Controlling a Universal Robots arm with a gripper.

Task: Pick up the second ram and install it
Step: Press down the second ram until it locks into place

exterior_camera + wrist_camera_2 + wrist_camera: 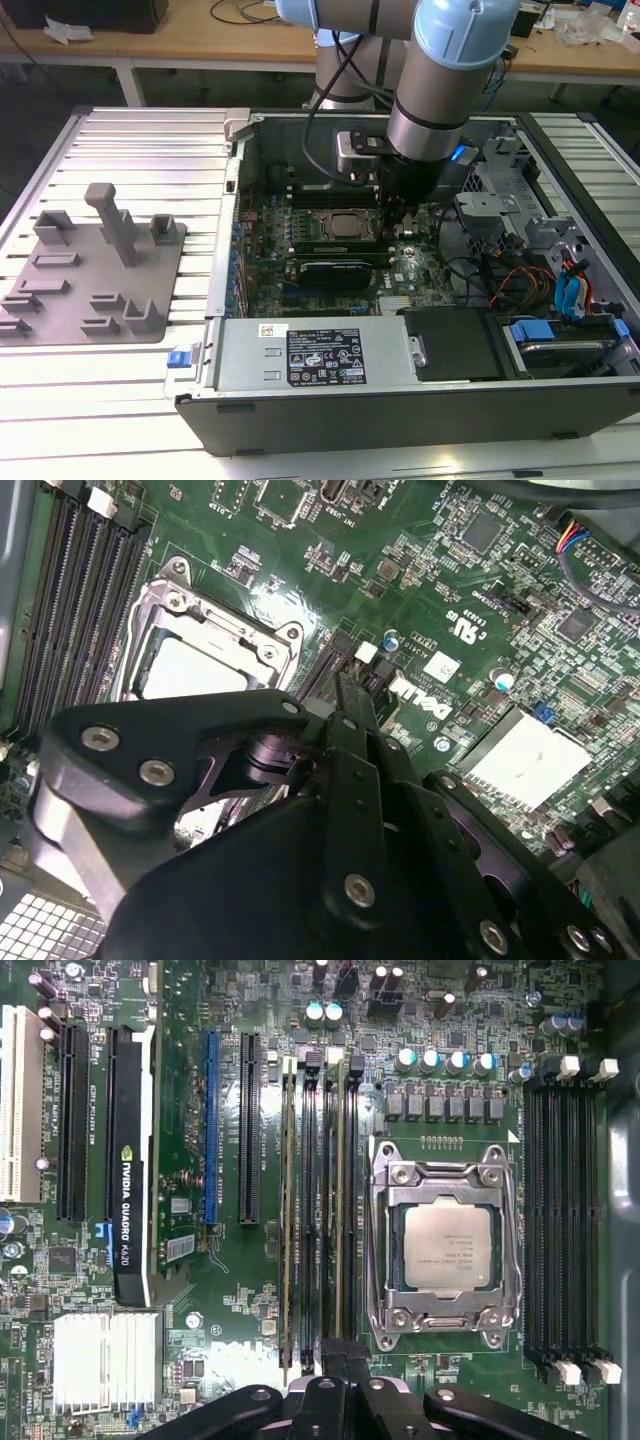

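Second ram [343,1220] stands edge-up in a slot beside the processor [447,1245], already seated we judge; our gripper [335,1355] hovers above its end, jaws together, holding nothing.

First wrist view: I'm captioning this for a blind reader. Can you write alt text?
A green motherboard seen from above, with the black gripper poised over the memory slots beside the square silver processor. Two thin memory sticks stand in those slots, and a black graphics card sits further off.
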